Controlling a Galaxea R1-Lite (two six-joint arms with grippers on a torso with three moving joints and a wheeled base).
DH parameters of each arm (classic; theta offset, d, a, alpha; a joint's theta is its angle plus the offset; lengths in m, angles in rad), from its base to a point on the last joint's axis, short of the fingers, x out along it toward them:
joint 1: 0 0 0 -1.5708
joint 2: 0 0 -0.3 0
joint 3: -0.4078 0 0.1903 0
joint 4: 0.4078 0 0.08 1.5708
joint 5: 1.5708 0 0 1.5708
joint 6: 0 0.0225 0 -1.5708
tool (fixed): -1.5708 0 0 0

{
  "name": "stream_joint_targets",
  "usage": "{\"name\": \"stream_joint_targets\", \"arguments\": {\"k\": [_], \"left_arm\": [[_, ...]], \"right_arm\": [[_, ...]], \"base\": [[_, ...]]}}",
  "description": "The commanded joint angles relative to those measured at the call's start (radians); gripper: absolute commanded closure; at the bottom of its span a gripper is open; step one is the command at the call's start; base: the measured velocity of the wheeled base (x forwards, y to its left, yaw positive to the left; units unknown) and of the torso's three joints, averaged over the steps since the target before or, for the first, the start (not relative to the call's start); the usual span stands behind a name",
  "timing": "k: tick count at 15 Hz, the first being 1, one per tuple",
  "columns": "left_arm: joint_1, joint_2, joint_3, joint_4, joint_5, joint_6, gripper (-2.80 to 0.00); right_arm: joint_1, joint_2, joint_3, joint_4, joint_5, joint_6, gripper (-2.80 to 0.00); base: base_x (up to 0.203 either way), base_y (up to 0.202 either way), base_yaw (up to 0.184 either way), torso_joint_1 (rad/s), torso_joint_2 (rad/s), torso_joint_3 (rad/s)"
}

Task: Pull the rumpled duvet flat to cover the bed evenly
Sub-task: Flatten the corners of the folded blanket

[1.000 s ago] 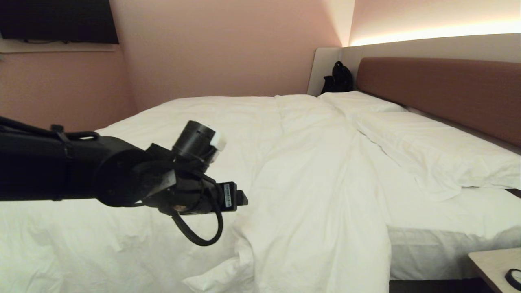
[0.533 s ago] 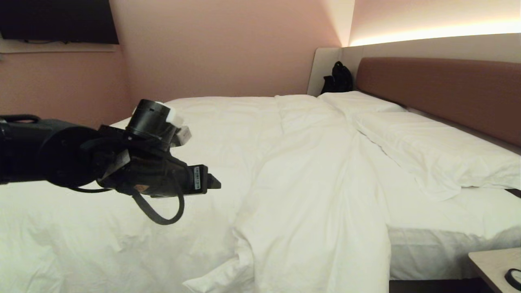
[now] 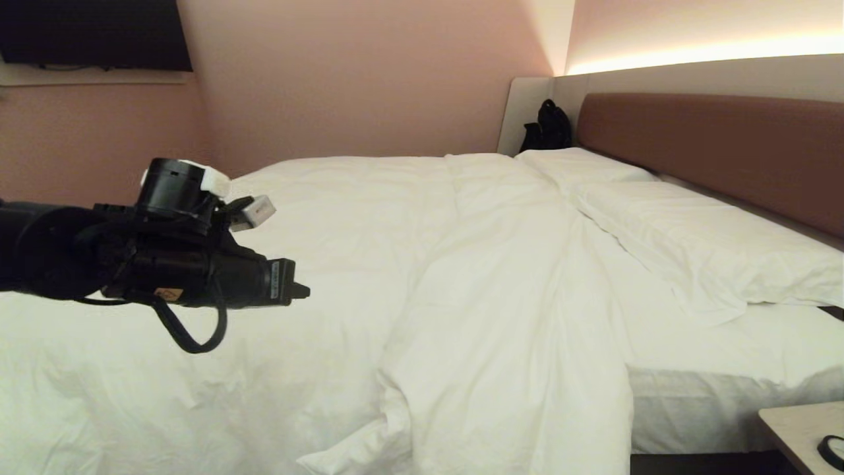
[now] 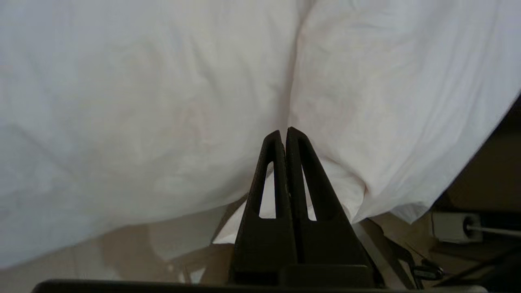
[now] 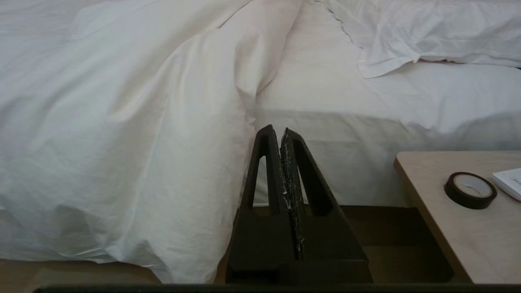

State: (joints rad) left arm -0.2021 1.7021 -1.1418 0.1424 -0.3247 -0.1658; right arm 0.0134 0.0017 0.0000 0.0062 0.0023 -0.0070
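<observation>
The left claw [image 4: 283, 136] is pressed together, fingers flush along their full length, with nothing between them. In the left wrist view its tips sit in front of a fold in the duvet [image 4: 163, 101]; contact with the cloth cannot be confirmed. In the head view the left arm enters from 9 o'clock and the left claw [image 3: 300, 291] hangs above the duvet [image 3: 461, 297], level and pointing toward 3 o'clock.

The right claw [image 5: 280, 134] is also pressed together and empty. It sits off the side of the bed [image 5: 366, 162], pointing at the mattress edge where the duvet hangs down, apart from both.

The duvet lies across the bed [image 3: 692, 396], covering it from 9 o'clock to centre. A thick fold runs from 12 o'clock to 6 o'clock down the middle and spills over the near edge. Bare sheet [image 3: 712, 343] shows at 4 o'clock. Two pillows [image 3: 699, 244] lie against the headboard [image 3: 712, 152] at 2 o'clock.

A white label [image 3: 274, 282] on the left wrist carries print too small to read; an orange-marked sticker [image 3: 166, 294] is likewise unreadable.

A bench [image 5: 460, 228] at 4 o'clock carries a tape roll [image 5: 470, 190] and a white object [image 5: 508, 183] cut off by the frame edge. A dark bag [image 3: 547, 125] sits at 1 o'clock.
</observation>
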Motion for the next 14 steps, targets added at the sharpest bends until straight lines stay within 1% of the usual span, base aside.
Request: {"name": "stream_joint_targets", "arguments": {"k": [1,2,3,6,8,9,10,12,13,14], "left_arm": [[0.080,-0.058,0.071,-0.086,-0.146,0.052,0.00],[0.099,-0.089,0.099,-0.124,-0.178,0.065,0.00],[0.109,-0.121,0.120,-0.147,-0.187,0.070,0.00],[0.123,-0.236,0.153,-0.169,-0.187,0.064,0.00],[0.140,-0.352,0.182,-0.171,-0.168,0.048,0.00],[0.149,-0.409,0.198,-0.172,-0.142,0.036,0.00],[0.160,-0.465,0.210,-0.172,-0.094,0.029,0.00],[0.175,-0.567,0.224,-0.171,0.039,0.024,0.00],[0.177,-0.619,0.231,-0.166,0.097,0.026,0.00],[0.179,-0.673,0.243,-0.161,0.142,0.030,0.00]], "right_arm": [[0.000,0.000,0.000,0.000,0.001,0.001,0.00],[0.000,0.000,0.000,0.000,0.001,0.001,0.00],[0.000,0.000,0.000,0.000,0.001,0.001,0.00],[0.000,0.000,0.000,0.000,0.001,0.001,0.00],[0.000,0.000,0.000,0.000,0.001,0.001,0.00],[0.000,0.000,0.000,0.000,0.001,0.001,0.00],[0.000,0.000,0.000,0.000,0.001,0.000,0.00],[0.000,0.000,0.000,0.000,0.001,0.001,0.00],[0.000,0.000,0.000,0.000,0.001,0.000,0.00],[0.000,0.000,0.000,0.000,0.001,0.001,0.00]], "base": [[0.000,0.000,0.000,0.000,0.00,0.000],[0.000,0.000,0.000,0.000,0.00,0.000],[0.000,0.000,0.000,0.000,0.00,0.000],[0.000,0.000,0.000,0.000,0.00,0.000],[0.000,0.000,0.000,0.000,0.00,0.000],[0.000,0.000,0.000,0.000,0.00,0.000],[0.000,0.000,0.000,0.000,0.00,0.000],[0.000,0.000,0.000,0.000,0.00,0.000],[0.000,0.000,0.000,0.000,0.00,0.000],[0.000,0.000,0.000,0.000,0.00,0.000]]}}
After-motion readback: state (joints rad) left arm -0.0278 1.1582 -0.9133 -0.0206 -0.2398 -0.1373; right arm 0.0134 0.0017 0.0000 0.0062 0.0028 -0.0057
